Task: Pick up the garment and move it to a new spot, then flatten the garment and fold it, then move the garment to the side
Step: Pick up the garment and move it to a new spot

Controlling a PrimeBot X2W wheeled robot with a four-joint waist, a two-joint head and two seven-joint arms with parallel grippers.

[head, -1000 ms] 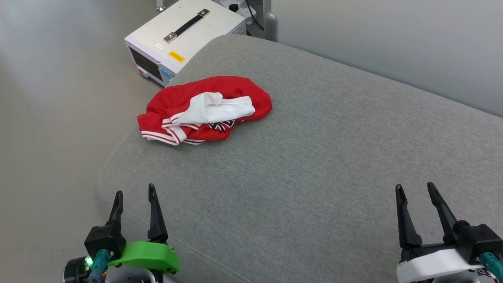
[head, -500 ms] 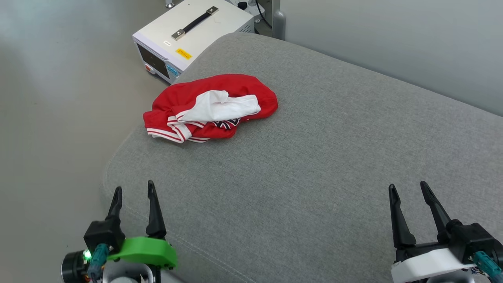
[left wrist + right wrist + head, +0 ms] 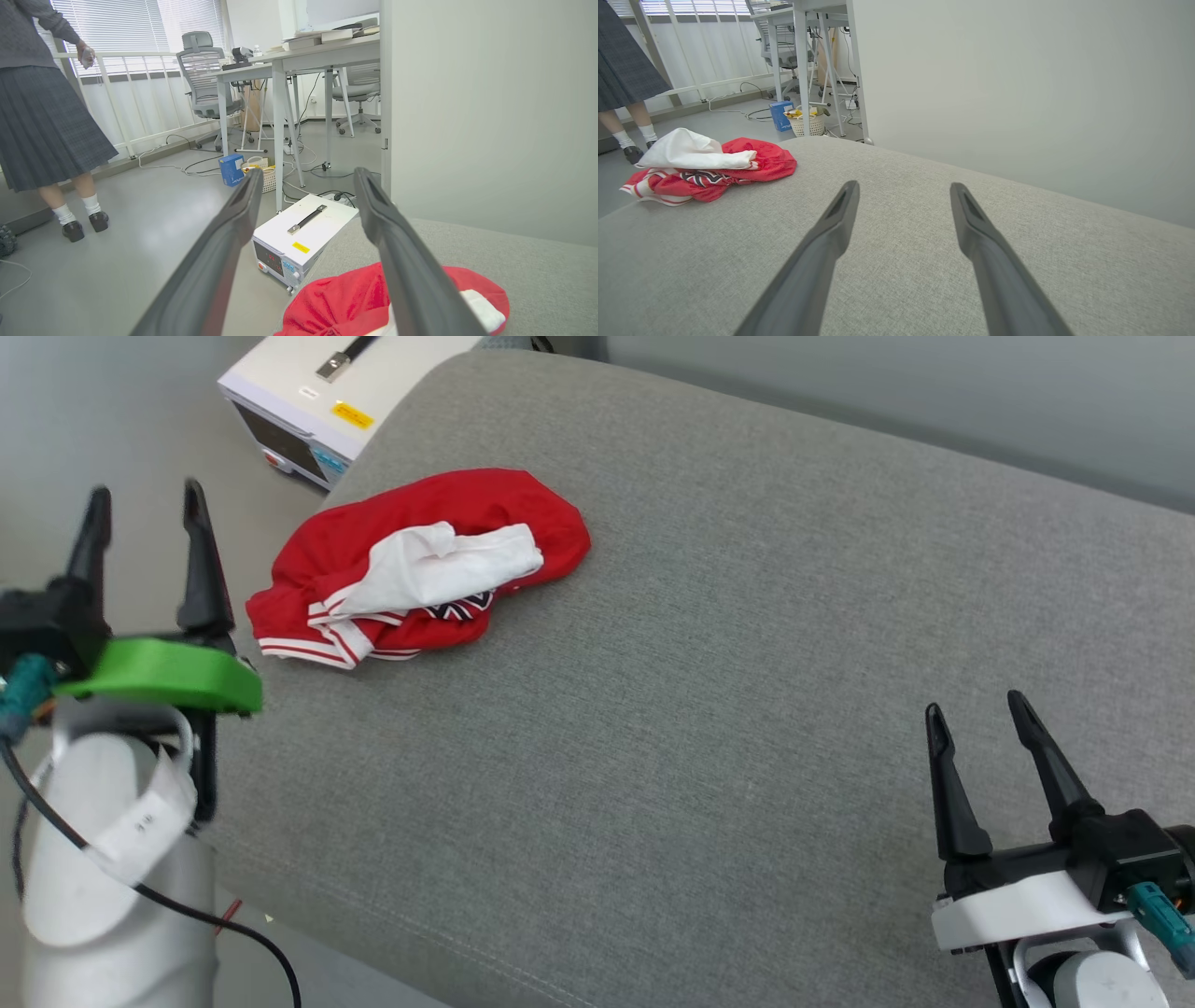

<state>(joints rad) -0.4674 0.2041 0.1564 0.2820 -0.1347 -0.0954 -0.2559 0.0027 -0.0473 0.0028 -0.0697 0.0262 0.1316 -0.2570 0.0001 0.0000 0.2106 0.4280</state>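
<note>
The garment (image 3: pixel 420 560) lies crumpled near the far left corner of the grey cushion (image 3: pixel 709 709), red with a white sleeve on top and striped trim at its left edge. It also sits at the lower right of the left wrist view as a red heap (image 3: pixel 345 303), and at the left of the right wrist view (image 3: pixel 705 170). My left gripper (image 3: pixel 142 495) is open, raised left of the garment and apart from it. At the lower right my right gripper (image 3: pixel 976 709) stands open over bare cushion, far from the garment.
A white instrument box (image 3: pixel 308 392) with a black handle stands on the floor just beyond the cushion's far left corner. A person (image 3: pixel 42 121) stands on the floor to the left. Desks, chairs and cables lie farther back. A pale wall (image 3: pixel 1017 84) rises behind the cushion.
The left arm has risen and reached forward toward the garment's left side, fingers still open. The head camera has shifted, moving the scene up and left. The right gripper holds about the same pose.
</note>
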